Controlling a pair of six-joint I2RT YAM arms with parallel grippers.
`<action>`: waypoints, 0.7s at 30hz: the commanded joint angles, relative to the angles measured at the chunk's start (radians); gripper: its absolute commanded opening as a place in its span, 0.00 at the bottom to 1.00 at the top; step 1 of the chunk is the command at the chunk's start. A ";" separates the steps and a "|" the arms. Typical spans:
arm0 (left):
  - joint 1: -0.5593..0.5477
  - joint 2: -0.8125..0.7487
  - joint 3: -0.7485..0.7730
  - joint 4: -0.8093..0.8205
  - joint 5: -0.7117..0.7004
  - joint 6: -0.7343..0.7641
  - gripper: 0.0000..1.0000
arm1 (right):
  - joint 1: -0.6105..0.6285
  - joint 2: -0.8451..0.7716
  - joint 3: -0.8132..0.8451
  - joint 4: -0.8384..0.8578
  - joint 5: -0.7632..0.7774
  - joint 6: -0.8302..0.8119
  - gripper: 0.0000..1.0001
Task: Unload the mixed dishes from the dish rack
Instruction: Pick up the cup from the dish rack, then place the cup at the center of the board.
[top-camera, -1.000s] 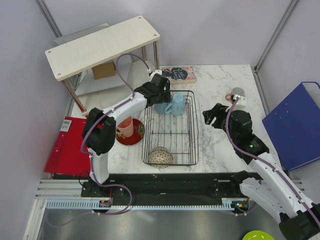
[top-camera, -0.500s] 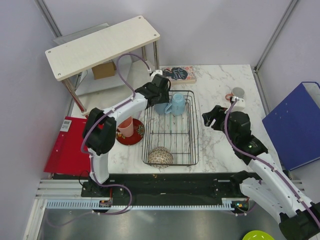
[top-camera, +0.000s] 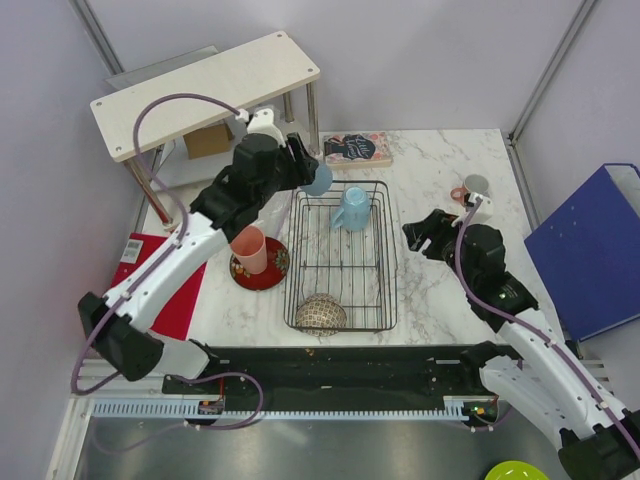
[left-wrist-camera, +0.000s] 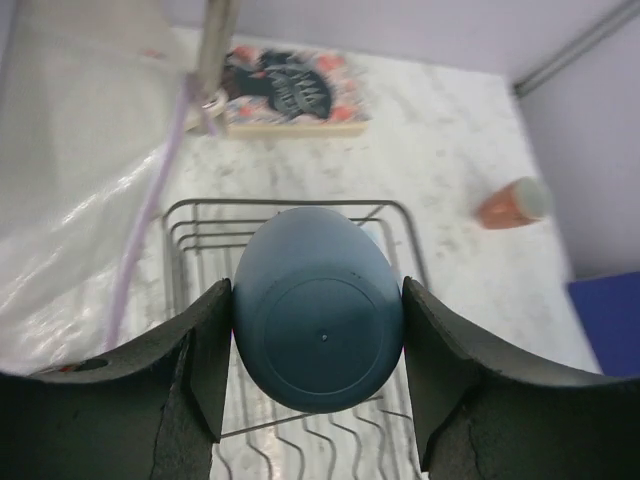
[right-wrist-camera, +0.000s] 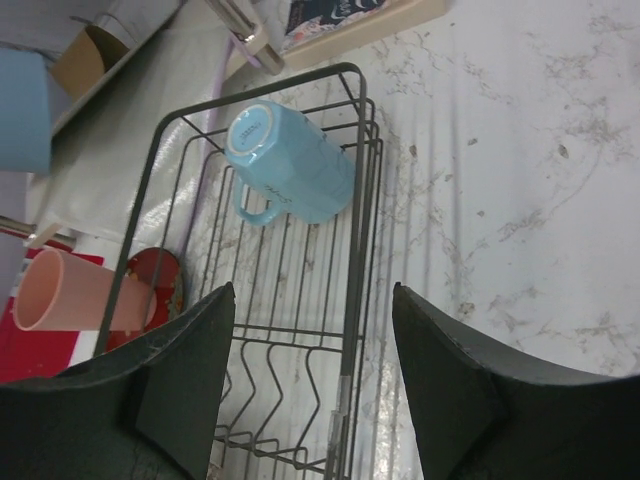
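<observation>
My left gripper is shut on a light blue mug, held above the far left corner of the black wire dish rack. In the left wrist view the mug's base fills the space between the fingers. A second light blue mug stands upside down in the rack's far end and also shows in the right wrist view. The speckled bowl sits upside down at the rack's near end. The salmon-pink tumbler stands on the dark red plate, left of the rack. A salmon-pink mug stands far right. My right gripper is open and empty, right of the rack.
A white wooden shelf stands at the far left with a cardboard box under it. A book lies behind the rack. A red folder lies at the left edge and a blue folder at the right.
My left arm has lifted the blue mug up out of the rack's far left corner and swung back to the left. The right gripper has barely moved.
</observation>
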 joint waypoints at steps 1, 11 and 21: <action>0.020 -0.120 -0.067 0.157 0.346 0.039 0.02 | 0.000 -0.067 -0.058 0.180 -0.076 0.101 0.70; 0.146 -0.144 -0.337 0.955 1.115 -0.542 0.02 | 0.001 -0.182 -0.090 0.441 -0.331 0.193 0.71; 0.147 -0.028 -0.483 1.599 1.202 -0.943 0.02 | 0.000 -0.146 -0.093 0.550 -0.421 0.247 0.69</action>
